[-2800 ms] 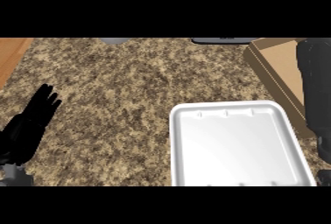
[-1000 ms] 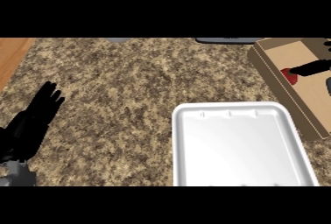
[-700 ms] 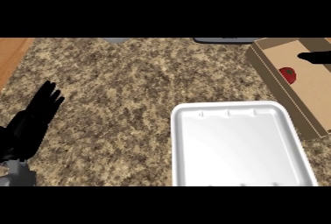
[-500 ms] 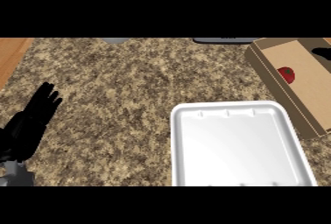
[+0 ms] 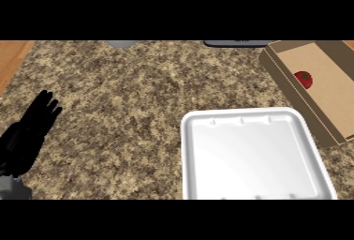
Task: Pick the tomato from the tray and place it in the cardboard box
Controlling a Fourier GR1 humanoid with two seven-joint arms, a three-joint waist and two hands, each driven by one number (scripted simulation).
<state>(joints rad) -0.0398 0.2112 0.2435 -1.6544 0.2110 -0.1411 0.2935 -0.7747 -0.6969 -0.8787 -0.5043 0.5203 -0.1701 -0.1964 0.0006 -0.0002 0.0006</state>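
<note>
A small red tomato [image 5: 304,78] lies inside the brown cardboard box [image 5: 330,108] at the right edge of the counter. The white tray [image 5: 253,158] sits just left of the box, nothing in it. My left hand [image 5: 29,136] rests at the left edge with straight fingers pointing up, holding nothing. No part of my right hand shows in the head view.
The counter is speckled brown granite [image 5: 131,93]. A wooden strip [image 5: 12,58] runs along its far left. A dark object [image 5: 235,43] and a grey one [image 5: 121,43] poke in at the top edge.
My right arm, earlier over the box, has pulled away out of view to the right. The tomato stays in the box. The left hand has not moved.
</note>
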